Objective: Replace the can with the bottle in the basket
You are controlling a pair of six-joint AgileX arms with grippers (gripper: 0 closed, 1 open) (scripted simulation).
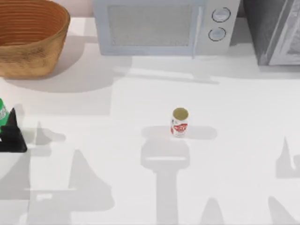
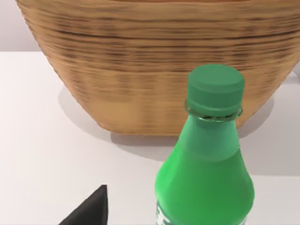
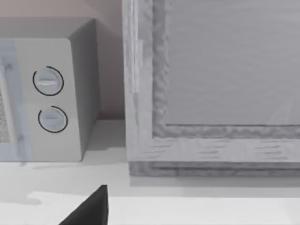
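The bottle point(image 2: 206, 178) stood upright at the far left edge of the bench point(image 1: 117, 98), on the near side of the basket point(image 1: 28, 42) and apart from it. In the left wrist view its green cap and shoulder rose close to the camera with the woven wall of the basket behind. My left gripper point(image 1: 10, 133) sat right beside the bottle at that left edge; one dark fingertip point(image 2: 91, 208) showed to the side of the bottle, but I could not tell how far the jaws stood open or whether they had hold of it.

I judged the bottle light, smooth plastic, a little springy under a squeeze and apt to slip, so the straight body around the label looked the best place to grip, not the tapering neck.

The can point(image 1: 179, 123) stood upright near the middle of the bench, well apart from the basket, so that half of the job looked done. A microwave point(image 1: 159, 26) stood along the far edge.

My right arm was parked off to the right, its wrist camera facing the grey cabinet; I could not tell the state of its jaws.
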